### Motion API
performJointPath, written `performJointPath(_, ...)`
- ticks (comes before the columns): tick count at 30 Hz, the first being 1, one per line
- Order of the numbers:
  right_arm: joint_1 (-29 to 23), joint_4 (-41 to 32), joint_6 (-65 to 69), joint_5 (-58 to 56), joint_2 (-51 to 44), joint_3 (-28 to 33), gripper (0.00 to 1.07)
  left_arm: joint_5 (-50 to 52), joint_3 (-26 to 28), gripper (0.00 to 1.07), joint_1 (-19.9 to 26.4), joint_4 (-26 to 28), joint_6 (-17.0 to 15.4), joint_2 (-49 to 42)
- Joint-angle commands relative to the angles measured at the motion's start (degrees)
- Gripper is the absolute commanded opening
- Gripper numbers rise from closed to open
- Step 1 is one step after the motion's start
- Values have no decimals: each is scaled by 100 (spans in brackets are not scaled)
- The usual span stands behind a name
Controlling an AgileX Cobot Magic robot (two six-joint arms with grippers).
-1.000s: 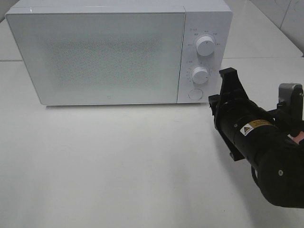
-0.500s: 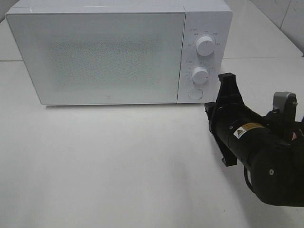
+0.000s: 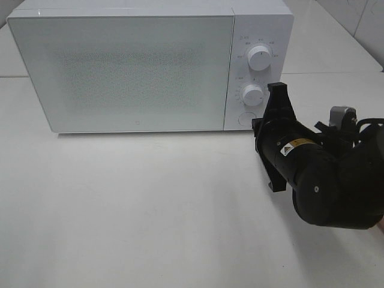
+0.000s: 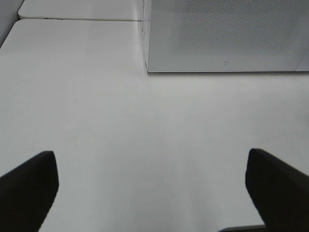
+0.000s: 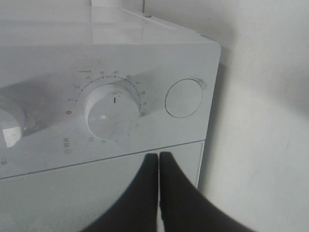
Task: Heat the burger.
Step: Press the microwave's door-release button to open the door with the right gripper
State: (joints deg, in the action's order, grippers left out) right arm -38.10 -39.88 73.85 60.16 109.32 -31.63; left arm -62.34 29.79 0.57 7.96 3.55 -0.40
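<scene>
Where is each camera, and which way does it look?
High camera: up above, looking down at the microwave and table; the right arm and right pincer show.
Left wrist: on the left arm, looking over the table toward the microwave door; the open left pincer shows.
Right wrist: on the right arm, close to a dial and round button; the shut right pincer shows.
Shared: all see the microwave.

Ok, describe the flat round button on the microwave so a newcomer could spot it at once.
Find the big white box-shaped microwave; its control strip runs down the right of the front. Under the raised white upper dial and lower dial sits the flat round white button. Unlike the dials, it is flat-faced, with no pointer or markings around it.
</scene>
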Motion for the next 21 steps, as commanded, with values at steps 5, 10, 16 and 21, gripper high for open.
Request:
performJointPath(5, 327, 235, 143, -223, 304, -355, 0, 86, -11, 98, -34, -11, -40, -86)
performJointPath(10, 470, 372, 390, -401, 464, -544, 0, 86, -11, 98, -34, -11, -40, -86)
performJointPath(16, 602, 430, 401, -539, 636, -739, 0, 86, -11, 98, -34, -11, -40, -86)
performJointPath(21, 602, 464, 413, -584, 825, -888, 0, 86, -11, 98, -34, -6, -40, -86)
